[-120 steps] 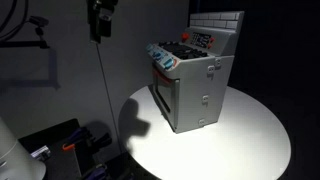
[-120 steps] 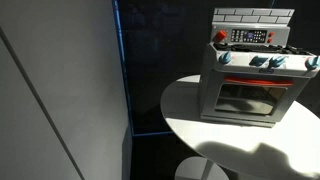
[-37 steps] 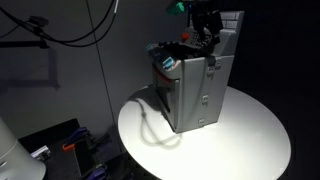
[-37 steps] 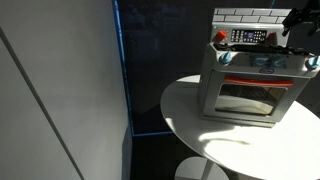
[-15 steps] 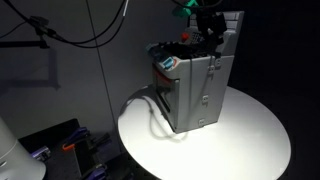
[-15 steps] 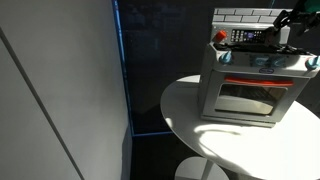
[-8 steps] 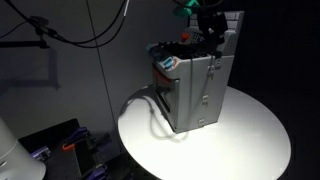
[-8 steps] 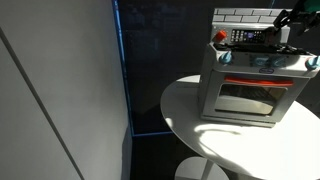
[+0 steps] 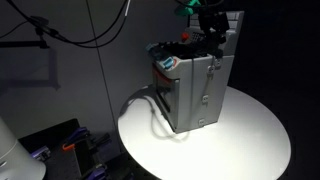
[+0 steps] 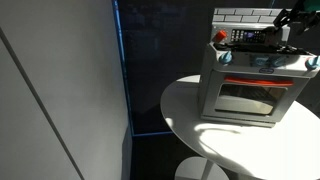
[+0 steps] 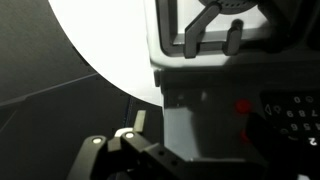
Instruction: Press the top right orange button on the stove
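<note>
**Over the stove's back panel, fingers lost in shadow**

At upper right in both exterior views, the black robot gripper [image 9: 212,32] hung over the grey toy stove [image 10: 250,85]. Its finger spread could not be told. A small red-orange button [image 11: 243,106] showed right of centre in the wrist view. The round white table [image 9: 250,140] lay bright in a dark room.
</note>
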Tool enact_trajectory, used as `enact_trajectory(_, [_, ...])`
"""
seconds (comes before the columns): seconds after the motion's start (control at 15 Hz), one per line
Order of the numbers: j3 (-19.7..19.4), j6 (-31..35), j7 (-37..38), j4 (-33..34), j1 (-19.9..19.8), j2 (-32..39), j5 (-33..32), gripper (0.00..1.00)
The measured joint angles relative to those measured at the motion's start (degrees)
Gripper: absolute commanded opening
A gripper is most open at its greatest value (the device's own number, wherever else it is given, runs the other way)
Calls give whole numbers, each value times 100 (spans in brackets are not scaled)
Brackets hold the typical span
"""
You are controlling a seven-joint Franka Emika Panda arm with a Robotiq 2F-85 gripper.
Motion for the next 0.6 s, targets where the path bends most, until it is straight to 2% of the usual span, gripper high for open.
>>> enact_trajectory(0.6, [-17, 0, 2, 57, 24, 86, 0, 100])
